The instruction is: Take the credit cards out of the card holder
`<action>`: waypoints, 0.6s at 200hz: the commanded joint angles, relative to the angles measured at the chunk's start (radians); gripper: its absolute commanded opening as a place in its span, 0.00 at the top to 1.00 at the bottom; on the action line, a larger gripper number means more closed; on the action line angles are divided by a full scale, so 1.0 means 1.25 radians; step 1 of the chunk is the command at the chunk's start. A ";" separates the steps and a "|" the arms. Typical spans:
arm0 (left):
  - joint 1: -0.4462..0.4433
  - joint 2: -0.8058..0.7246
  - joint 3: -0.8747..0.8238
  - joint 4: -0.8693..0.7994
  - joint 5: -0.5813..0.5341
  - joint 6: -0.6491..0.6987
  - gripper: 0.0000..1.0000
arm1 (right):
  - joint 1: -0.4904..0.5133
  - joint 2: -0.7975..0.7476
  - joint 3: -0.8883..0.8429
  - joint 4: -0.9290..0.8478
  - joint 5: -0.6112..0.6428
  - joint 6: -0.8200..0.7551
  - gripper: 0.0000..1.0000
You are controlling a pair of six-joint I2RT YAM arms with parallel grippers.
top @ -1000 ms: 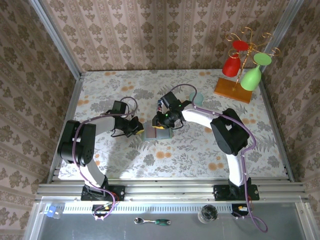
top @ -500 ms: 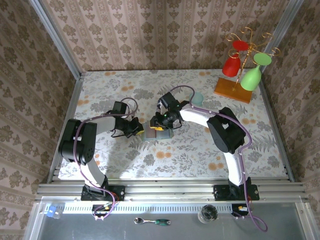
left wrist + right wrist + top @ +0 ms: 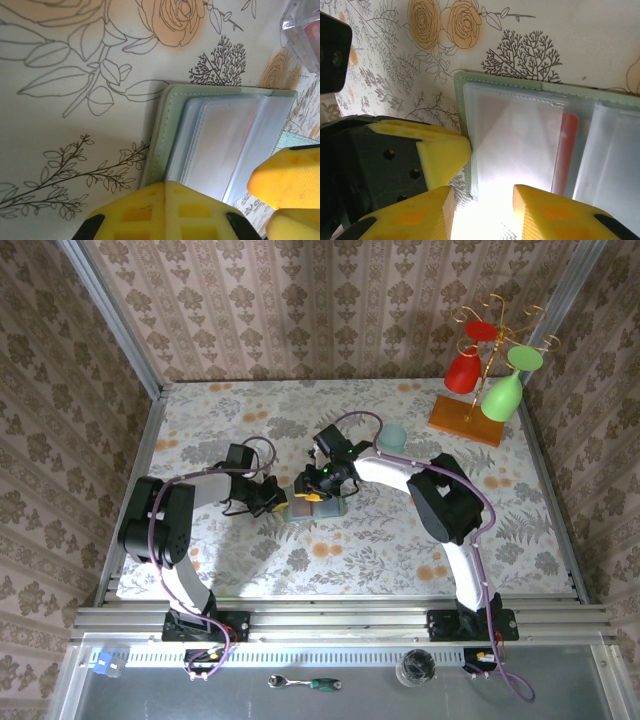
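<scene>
The card holder (image 3: 312,506) lies open on the flowered table (image 3: 420,540), between the two arms, with its clear sleeves (image 3: 220,145) facing up. By the look of it the task is barely begun. A red card (image 3: 565,150) sits tucked in a sleeve, and no card lies loose on the table. I cannot tell whether the other sleeves hold cards, because glare washes them out.

The left gripper (image 3: 165,192) has its yellow fingers drawn together at the holder's edge. It appears to be steadying the holder, though I cannot say whether any of the cover is pinched between them. The right gripper (image 3: 482,195) hangs spread over a sleeve with nothing between its fingers.

What is left is the whole job: each card must be slid out.

No brand, label or lettering is readable on the holder or the card.
</scene>
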 commanded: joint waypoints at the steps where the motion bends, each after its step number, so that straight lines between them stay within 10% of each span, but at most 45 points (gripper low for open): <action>1: 0.007 0.014 -0.011 -0.010 0.007 0.008 1.00 | 0.007 0.031 0.033 -0.031 -0.025 0.006 0.64; 120: 0.016 0.009 -0.018 -0.012 0.009 0.010 1.00 | 0.016 0.053 0.074 -0.145 0.073 -0.048 0.64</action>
